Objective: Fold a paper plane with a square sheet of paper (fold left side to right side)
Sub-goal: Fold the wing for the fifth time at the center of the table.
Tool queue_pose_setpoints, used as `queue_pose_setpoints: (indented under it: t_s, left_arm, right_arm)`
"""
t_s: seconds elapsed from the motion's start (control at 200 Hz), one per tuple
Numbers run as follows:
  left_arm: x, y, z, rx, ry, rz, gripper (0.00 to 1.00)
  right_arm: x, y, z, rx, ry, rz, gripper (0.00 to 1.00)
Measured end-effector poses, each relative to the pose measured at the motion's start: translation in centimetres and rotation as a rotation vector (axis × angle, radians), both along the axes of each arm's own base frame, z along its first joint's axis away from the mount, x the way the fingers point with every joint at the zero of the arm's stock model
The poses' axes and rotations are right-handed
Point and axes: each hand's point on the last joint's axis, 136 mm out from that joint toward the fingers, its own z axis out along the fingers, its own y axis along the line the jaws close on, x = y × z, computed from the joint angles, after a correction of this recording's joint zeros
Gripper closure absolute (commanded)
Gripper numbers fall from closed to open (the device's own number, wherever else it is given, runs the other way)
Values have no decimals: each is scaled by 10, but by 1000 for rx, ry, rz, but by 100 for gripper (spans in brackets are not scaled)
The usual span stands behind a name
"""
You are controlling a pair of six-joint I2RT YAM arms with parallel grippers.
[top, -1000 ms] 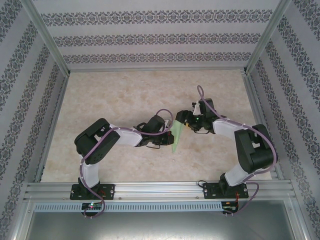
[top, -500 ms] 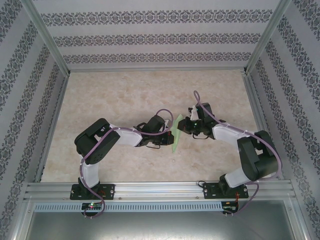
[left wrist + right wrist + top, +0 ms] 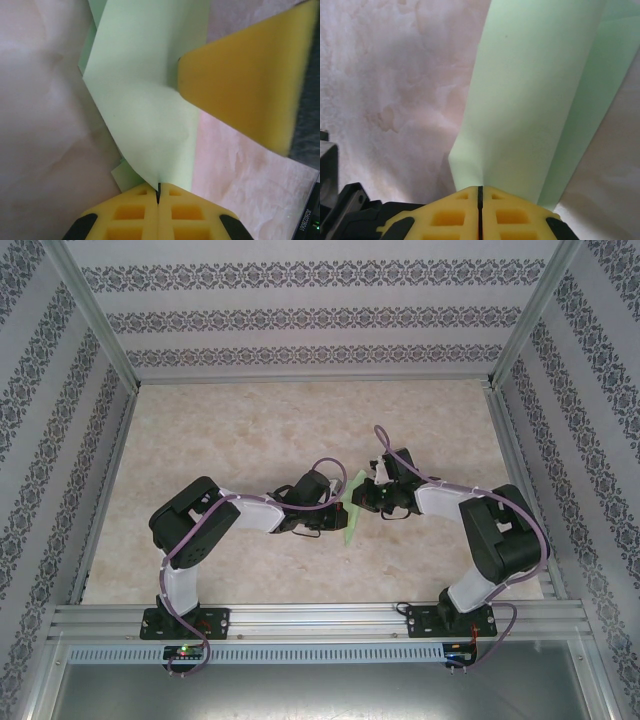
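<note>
Top external view: near the middle of the marbled beige table (image 3: 230, 430), we saw a thin, pale mint-green, partly folded sheet of paper (image 3: 351, 512) between two grippers. The left gripper (image 3: 158, 192) was pinched tight on one paper edge; the right gripper (image 3: 480, 190) (yellow padded fingers (image 3: 465, 210) pressed together) was above it, near another edge.

Beige marbled tabletop (image 3: 250, 420); floral-striped walls (image 3: 300, 310) around; aluminium rail (image 3: 320, 615) at near edge

Soft, even light; faint shadows on paper (image 3: 145, 100).
</note>
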Motion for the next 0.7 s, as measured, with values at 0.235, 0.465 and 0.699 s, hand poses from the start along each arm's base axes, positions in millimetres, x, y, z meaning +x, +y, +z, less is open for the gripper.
queue_pose_setpoints:
  t_s: [0.235, 0.465, 0.699]
  left_arm:
    - [0, 0, 0, 0, 1, 0, 100]
    - [0, 0, 0, 0, 1, 0, 100]
    - [0, -1, 0, 0, 1, 0, 95]
  right_arm:
    - [0, -3, -9, -29, 9, 4, 91]
    - [-2, -4, -15, -43, 15, 12, 91]
    - [0, -5, -20, -41, 35, 10, 92]
